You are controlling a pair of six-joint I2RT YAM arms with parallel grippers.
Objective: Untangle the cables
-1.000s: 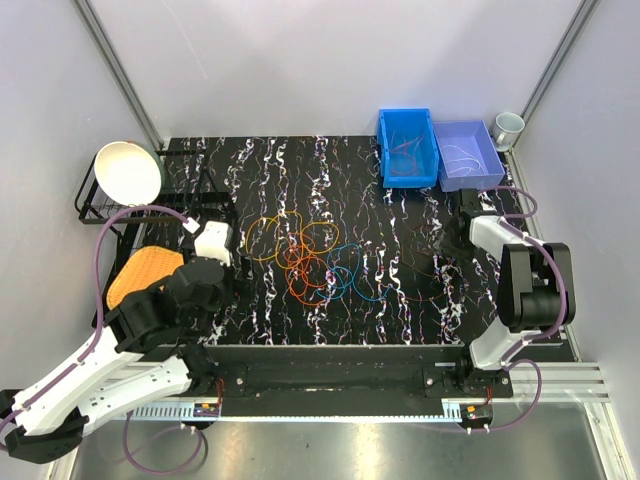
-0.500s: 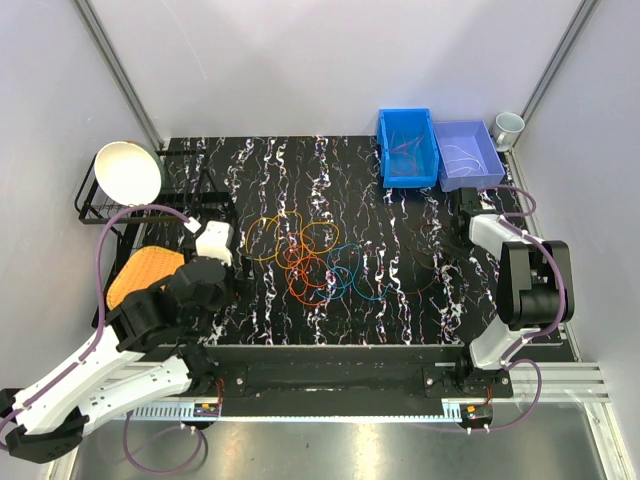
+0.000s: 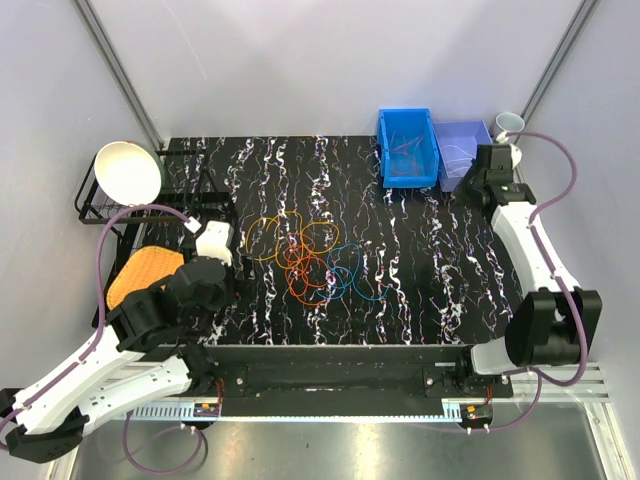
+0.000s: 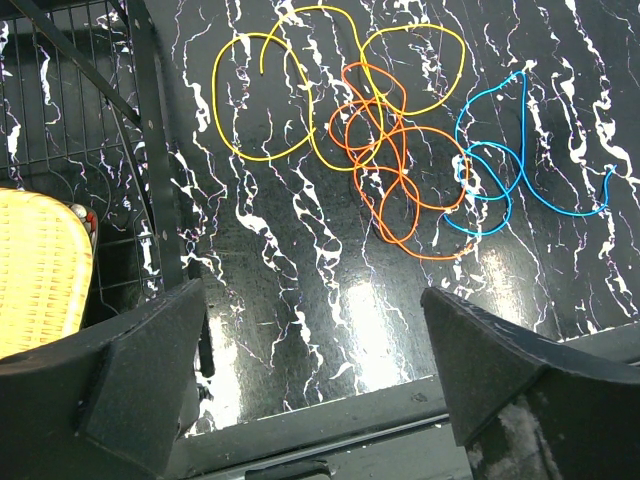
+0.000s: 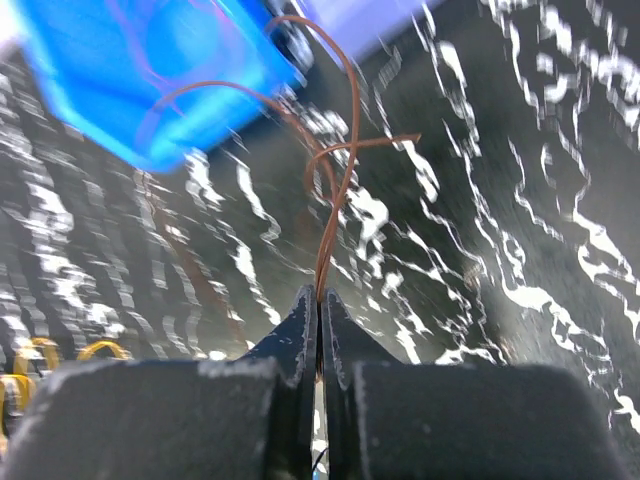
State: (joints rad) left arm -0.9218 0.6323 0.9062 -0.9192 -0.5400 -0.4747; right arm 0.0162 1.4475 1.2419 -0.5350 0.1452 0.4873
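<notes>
The right hand (image 5: 320,295) has its two fingers pressed together. They pinch a thin brown cable (image 5: 340,170). The cable runs away from the fingertips, makes a small loop and crosses over itself. Its far end shows in front of the corner of the blue bin (image 5: 120,90). This view is blurry, so the small bits are hard to see. From the top, the right arm reaches to the far right corner of the desk (image 3: 420,250). The hand is up by the near edge of the pale purple bin (image 3: 452,126) and hides part of it. The blue bin is just beside that bin, on its left. Both bins have thin wires in them. A cup (image 3: 509,124) stands to the right of the pale bin, close to the arm.

The left hand (image 4: 312,300) has its fingers wide apart and holds nothing. It is over the near left part of the desk. A bit of bare desk lies in front of it, and then the pile of cables. The yellow cable (image 4: 250,100) makes big loops on the left. The orange cable (image 4: 395,190) curls in the middle and crosses the yellow one. The blue cable (image 4: 500,170) is on the right, and its loops cross the orange one.

Left of this hand stands a black wire rack (image 3: 95,210). A white bowl (image 3: 128,172) leans in it. A yellow pad (image 4: 35,260) lies in the rack, close to the left finger.
</notes>
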